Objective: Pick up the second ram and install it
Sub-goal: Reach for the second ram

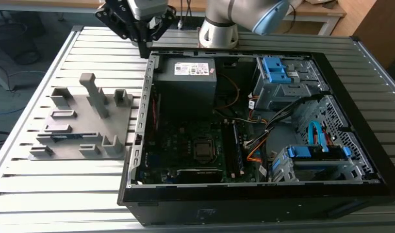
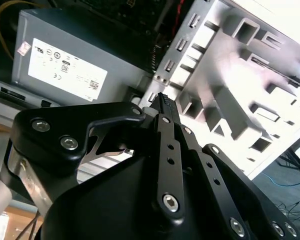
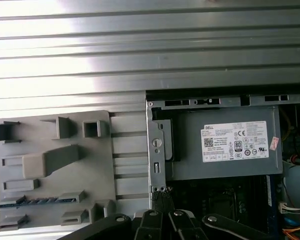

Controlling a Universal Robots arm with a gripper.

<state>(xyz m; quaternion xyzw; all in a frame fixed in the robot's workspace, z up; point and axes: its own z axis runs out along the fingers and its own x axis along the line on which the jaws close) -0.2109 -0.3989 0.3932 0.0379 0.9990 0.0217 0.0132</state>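
Note:
The second ram (image 3: pixel 35 201) is a slim blue-green strip lying on edge in a slot of the grey holder (image 3: pixel 55 165). In the exterior view the second ram (image 1: pixel 58 137) sits near the holder's (image 1: pixel 81 121) front, at that view's left. My gripper (image 1: pixel 144 48) hangs high over the far corner of the open computer case (image 1: pixel 249 194), between holder and power supply. Its black fingers (image 2: pixel 166 130) meet at the tip, shut with nothing held, and the gripper (image 3: pixel 162 192) shows the same in the first wrist view. A dark memory stick (image 1: pixel 235 145) stands on the motherboard.
The grey power supply (image 1: pixel 188 77) with its white label (image 3: pixel 235 141) fills the case's far corner. Blue drive brackets (image 1: pixel 278 70) and loose cables (image 1: pixel 275 121) crowd the exterior view's right. The arm's base (image 1: pixel 218 29) stands behind the case on a slatted metal table (image 1: pixel 55 184).

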